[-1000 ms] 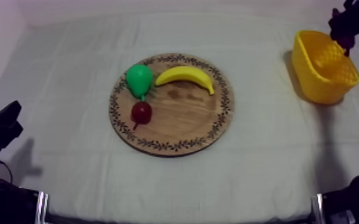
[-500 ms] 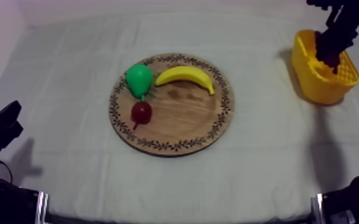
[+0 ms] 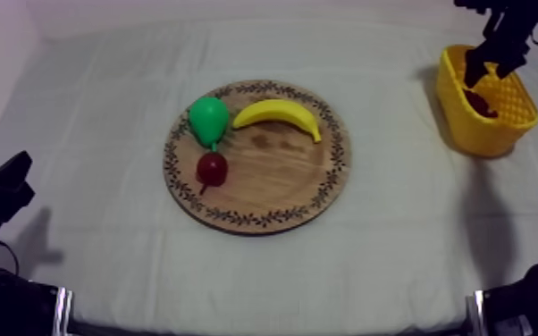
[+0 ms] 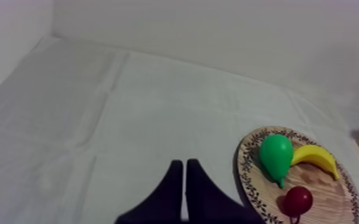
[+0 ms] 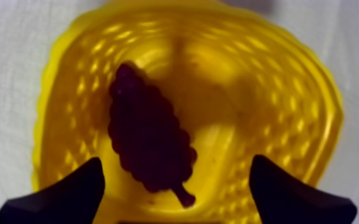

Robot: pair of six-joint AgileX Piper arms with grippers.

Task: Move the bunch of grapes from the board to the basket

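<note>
You have the grapes [image 5: 149, 143] lying inside the basket [image 5: 313, 89], free of any fingers. Your right gripper [image 5: 176, 162] hangs just above them, jaws wide apart with nothing between. Your left gripper [image 4: 185, 167] sits low at its side of the table [image 3: 103, 107], jaws pressed together on nothing. On the board [image 3: 273, 201] you see a pear [image 3: 208, 119], a banana [image 3: 277, 114] and a small red fruit [image 3: 211, 167].
</note>
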